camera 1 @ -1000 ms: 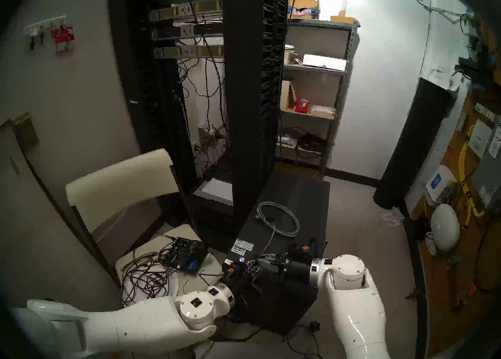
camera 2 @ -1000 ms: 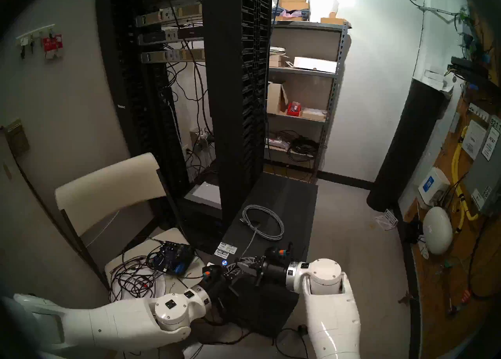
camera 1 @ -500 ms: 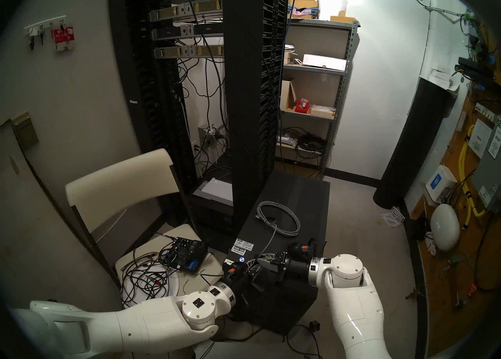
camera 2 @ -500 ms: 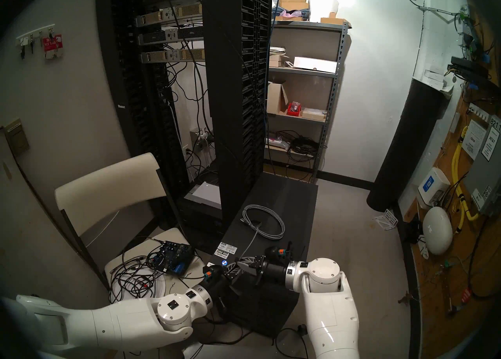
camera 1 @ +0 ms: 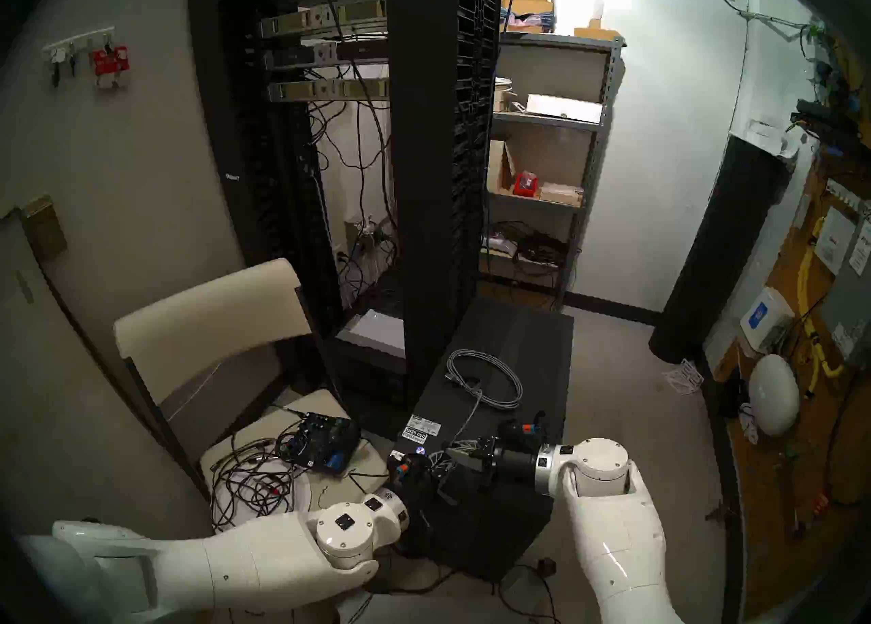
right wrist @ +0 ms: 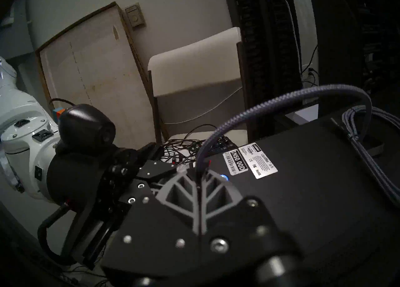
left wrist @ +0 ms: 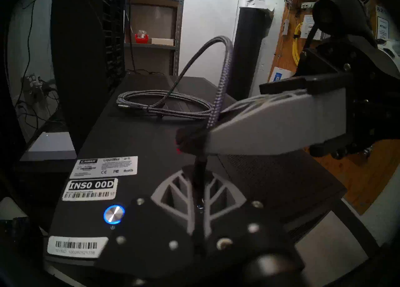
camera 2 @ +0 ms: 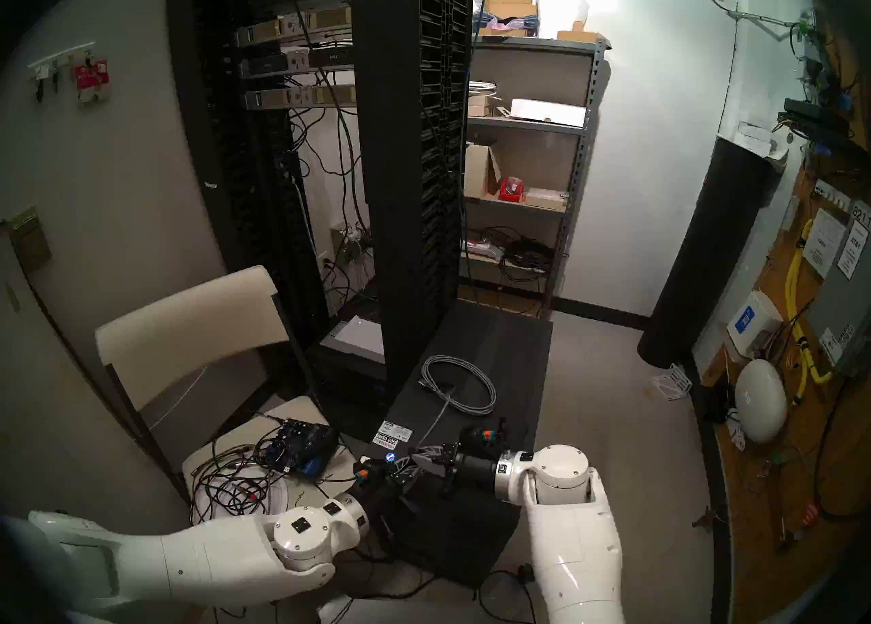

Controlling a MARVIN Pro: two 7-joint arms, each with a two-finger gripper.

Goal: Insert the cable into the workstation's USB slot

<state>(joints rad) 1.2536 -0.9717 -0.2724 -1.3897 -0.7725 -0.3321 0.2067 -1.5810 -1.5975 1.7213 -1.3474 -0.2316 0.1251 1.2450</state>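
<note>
- Both grippers meet over the front top edge of the workstation [camera 1: 509,364]: our left gripper [left wrist: 198,184] is clenched on the cable [left wrist: 218,98] close to its plug end, and our right gripper [right wrist: 198,184] is clamped on the same cable a little further along.
- We stand in a small equipment room, with the black workstation on the floor beside a tall server rack [camera 1: 438,138].
- We see a white chair [camera 1: 212,307] strewn with black wires [camera 1: 250,481] on the left, and metal shelves [camera 1: 546,161] behind.
- From our grippers the cable arches up and back to its coil [camera 1: 485,378], which lies flat on the workstation's top, beyond the white stickers [left wrist: 104,167] and blue-lit button [left wrist: 114,214].
</note>
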